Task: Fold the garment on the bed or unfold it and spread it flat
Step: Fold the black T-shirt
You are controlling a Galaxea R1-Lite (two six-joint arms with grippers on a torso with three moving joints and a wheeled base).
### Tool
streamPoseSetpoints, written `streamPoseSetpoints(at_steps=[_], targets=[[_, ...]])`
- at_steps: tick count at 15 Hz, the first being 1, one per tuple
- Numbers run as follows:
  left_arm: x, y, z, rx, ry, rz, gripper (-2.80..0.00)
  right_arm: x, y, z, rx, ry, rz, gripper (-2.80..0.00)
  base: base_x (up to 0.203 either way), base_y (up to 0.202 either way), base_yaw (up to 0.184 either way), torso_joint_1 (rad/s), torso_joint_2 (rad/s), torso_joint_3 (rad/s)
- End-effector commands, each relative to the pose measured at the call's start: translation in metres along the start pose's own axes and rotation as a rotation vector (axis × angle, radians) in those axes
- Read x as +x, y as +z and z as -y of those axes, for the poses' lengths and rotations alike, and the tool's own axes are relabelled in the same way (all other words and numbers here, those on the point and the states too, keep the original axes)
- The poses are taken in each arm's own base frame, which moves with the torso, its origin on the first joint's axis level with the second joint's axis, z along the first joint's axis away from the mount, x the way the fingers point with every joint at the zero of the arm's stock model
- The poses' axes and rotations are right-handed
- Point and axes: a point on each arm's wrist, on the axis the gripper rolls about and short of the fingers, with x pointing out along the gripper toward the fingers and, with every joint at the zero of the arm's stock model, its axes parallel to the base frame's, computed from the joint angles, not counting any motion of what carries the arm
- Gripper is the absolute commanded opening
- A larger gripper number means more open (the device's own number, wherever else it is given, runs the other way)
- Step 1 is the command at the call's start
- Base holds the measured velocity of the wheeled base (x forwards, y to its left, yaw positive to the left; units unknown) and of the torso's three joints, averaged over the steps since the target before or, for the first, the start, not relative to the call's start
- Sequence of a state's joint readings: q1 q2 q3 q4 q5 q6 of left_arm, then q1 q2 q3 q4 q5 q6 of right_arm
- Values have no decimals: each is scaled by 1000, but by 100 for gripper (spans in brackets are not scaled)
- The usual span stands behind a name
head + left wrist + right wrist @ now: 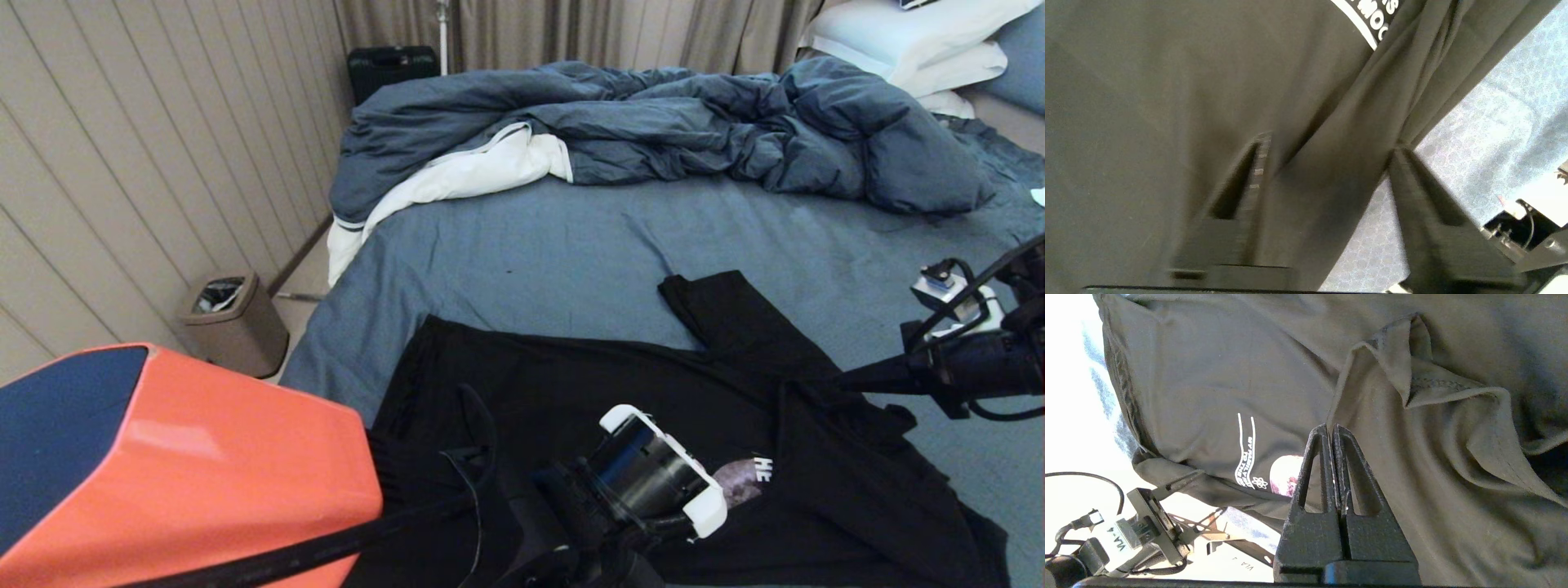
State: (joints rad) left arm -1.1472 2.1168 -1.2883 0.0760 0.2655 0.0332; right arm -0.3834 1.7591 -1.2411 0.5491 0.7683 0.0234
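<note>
Bed (522,245) first, then the garment (588,384) lying rumpled and part-folded on its near side, we judge the spreading far from done: our left tool (1327,149) straddles a fabric fold, jaws apart, while our right tool (1332,430) is clenched on a fold.

Bare sheet (555,253) lies open between duvet (653,131) and garment (653,408).
</note>
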Motion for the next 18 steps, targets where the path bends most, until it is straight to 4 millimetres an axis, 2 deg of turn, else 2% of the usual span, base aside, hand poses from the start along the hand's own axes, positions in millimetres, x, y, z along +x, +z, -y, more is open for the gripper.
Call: streamPoseSetpoints(at_steps=[1, 5, 7, 11, 14, 18], targets=[[1, -1, 0, 2, 3, -4, -280, 1, 0, 2, 7, 5, -4, -280, 0, 0, 0, 0, 0, 0], [1, 0, -1, 1, 6, -3, -280, 1, 0, 2, 9, 5, -6, -280, 0, 0, 0, 0, 0, 0], [1, 0, -8, 4, 18, 0, -280, 1, -1, 2, 10, 5, -7, -280, 0, 0, 0, 0, 0, 0], [-7, 21, -47, 32, 86, 78, -280, 1, -2, 3, 13, 6, -10, -280, 0, 0, 0, 0, 0, 0], [-3, 20, -66, 119, 119, 66, -280, 2, -2, 3, 15, 6, -12, -280, 0, 0, 0, 0, 0, 0], [6, 15, -65, 141, 114, 37, -280, 4, -2, 5, 15, 5, -17, -280, 0, 0, 0, 0, 0, 0]])
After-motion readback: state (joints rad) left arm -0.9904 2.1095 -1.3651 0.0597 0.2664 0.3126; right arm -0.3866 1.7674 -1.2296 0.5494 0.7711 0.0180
